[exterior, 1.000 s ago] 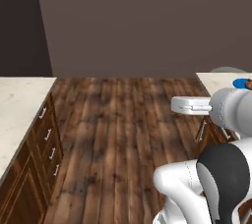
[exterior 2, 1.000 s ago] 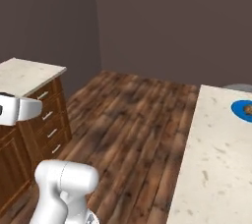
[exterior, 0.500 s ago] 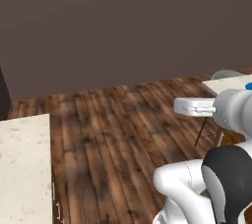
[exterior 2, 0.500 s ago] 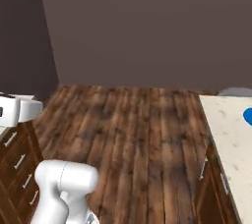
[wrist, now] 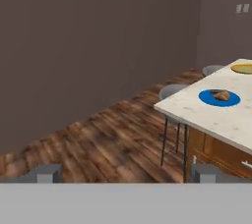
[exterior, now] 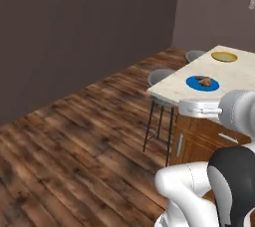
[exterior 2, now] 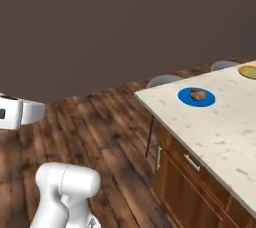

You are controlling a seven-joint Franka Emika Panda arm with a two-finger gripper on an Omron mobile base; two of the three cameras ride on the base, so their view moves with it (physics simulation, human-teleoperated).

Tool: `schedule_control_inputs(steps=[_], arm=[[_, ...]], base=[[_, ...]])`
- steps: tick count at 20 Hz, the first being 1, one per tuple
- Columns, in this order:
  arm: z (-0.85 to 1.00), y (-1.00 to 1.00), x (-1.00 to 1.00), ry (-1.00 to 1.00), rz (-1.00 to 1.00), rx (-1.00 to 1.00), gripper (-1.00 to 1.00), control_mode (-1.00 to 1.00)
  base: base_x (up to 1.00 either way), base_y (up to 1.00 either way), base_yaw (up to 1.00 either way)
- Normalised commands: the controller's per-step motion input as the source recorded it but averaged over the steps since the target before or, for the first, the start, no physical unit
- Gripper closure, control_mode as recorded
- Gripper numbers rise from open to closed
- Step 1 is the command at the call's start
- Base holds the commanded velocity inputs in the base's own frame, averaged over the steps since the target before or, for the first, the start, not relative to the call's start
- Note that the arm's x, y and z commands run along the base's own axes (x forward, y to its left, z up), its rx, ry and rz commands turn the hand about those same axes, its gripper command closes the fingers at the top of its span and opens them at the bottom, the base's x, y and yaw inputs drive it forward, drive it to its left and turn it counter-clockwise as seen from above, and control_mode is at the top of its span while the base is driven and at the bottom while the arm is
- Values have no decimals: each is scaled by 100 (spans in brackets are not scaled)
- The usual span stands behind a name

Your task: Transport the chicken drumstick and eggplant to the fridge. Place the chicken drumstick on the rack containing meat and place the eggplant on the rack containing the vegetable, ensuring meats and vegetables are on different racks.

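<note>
Golden-brown, the chicken drumstick (wrist: 222, 95) lies on a round blue plate (wrist: 206, 98) on the pale speckled island counter (wrist: 216, 120), close to the counter's corner. In the hand view it sits at about two o'clock from the gripper (wrist: 125, 173), well apart from it, with dark wooden floor (wrist: 113, 144) and a grey stool (wrist: 173, 91) between. The gripper's two tips (wrist: 45, 173) stand wide apart with nothing between them.

In the left base view the drumstick (exterior: 203, 80) is at about one o'clock, beyond the arm's white hand, and in the right base view (exterior 2: 198, 94) it is also at about one o'clock on the plate (exterior 2: 186, 97). Its long axis seems to run roughly across the hand view, with the paler end toward the right, but it is too small to be sure.

A yellowish dish (exterior: 224, 56) stands farther back on the same counter, at about one o'clock from the plate in the hand and left base views. I cannot make out any eggplant here.

My judgement: the hand must first be brought toward the counter corner and turned to the right, because the drumstick is too far for a reach.
</note>
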Motion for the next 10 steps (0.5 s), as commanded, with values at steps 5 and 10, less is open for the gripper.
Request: schedule_control_inputs(steps=[5, 10], arm=[[0, 0, 0, 0, 0, 0, -100, 100], [0, 0, 0, 0, 0, 0, -100, 100]], base=[[64, 55, -85], [71, 64, -81]])
